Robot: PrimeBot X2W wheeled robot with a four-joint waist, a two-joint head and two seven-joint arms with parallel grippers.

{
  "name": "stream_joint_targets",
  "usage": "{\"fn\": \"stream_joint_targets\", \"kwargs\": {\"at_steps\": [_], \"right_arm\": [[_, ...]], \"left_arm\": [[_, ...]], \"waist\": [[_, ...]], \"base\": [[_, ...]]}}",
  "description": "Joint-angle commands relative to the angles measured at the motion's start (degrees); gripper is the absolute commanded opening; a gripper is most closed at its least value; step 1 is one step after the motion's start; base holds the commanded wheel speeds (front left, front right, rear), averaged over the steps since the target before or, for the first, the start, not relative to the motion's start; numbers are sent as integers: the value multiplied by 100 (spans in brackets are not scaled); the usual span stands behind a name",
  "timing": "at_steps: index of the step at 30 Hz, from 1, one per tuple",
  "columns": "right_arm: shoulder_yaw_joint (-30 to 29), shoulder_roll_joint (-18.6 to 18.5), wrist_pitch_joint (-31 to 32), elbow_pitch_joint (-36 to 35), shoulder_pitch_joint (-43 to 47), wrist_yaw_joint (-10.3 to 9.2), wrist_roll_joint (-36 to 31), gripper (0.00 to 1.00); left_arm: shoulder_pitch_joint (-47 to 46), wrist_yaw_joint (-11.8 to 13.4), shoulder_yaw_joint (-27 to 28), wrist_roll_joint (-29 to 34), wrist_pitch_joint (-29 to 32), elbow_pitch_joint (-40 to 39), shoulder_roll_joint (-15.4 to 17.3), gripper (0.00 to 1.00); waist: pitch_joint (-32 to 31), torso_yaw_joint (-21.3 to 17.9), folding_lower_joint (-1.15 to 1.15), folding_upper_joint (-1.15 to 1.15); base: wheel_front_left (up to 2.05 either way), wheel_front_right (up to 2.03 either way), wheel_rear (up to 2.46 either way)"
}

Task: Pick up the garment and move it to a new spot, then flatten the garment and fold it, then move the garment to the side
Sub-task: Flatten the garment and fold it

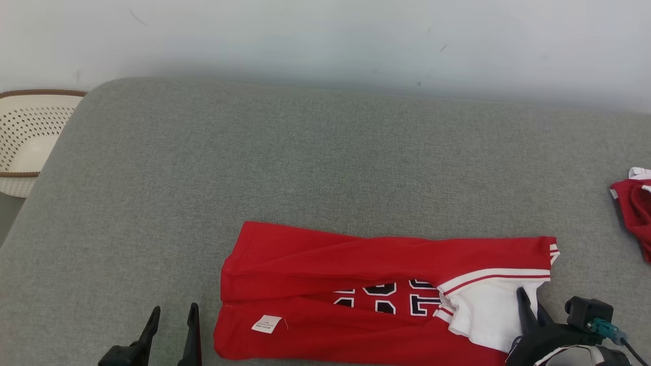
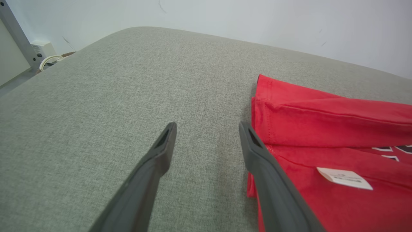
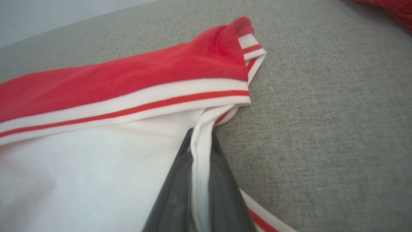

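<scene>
Red garment (image 1: 325,259), folded: one. Second red cloth (image 1: 635,203) at bench (image 1: 305,152) right edge: one. Bench: one. Cream perforated basket (image 1: 25,132): one. White label (image 1: 266,323) on garment: one. Pale wall (image 1: 325,35) behind: one. Hands: two, left hand (image 1: 175,307), right hand (image 1: 522,295); two dark fingers each.

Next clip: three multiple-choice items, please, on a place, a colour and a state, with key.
1. The cream perforated plastic basket stands: A) beyond the grey fabric surface's left end; B) at its middle; C) at its right end.
2. The folded red garment's trim is: A) blue; B) white with a red stripe; C) yellow.
3. The right gripper is: A) open; B) shut on white fabric; C) holding the basket.
Key: A, off the left edge; B, striped band shows; B, fingers pinch a white fold.
</scene>
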Motion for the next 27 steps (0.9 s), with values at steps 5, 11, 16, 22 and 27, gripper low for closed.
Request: {"fn": "stream_joint_targets", "kwargs": {"at_steps": [5, 11, 16, 22, 27], "right_arm": [[-178, -235, 81, -1, 13, -16, 112, 0], [-492, -476, 60, -165, -12, -9, -15, 0], [-605, -673, 59, -233, -84, -8, -122, 0], [-479, -779, 59, -455, -208, -8, -271, 0], [91, -681, 59, -1042, -235, -8, -328, 0]], "left_arm": [[58, 17, 31, -47, -2, 18, 4, 100], [131, 4, -10, -62, -1, 12, 5, 100], [201, 6, -35, -79, -1, 32, 5, 100], [203, -12, -78, -125, -2, 64, 4, 100], [228, 6, -175, -146, -1, 107, 4, 100]], "waist": [[-58, -61, 0, 0], [-150, -180, 0, 0], [-230, -327, 0, 0], [-284, -536, 0, 0], [-306, -693, 0, 0]], "base": [[0, 0, 0], [0, 0, 0], [0, 0, 0], [0, 0, 0], [0, 0, 0]]}}
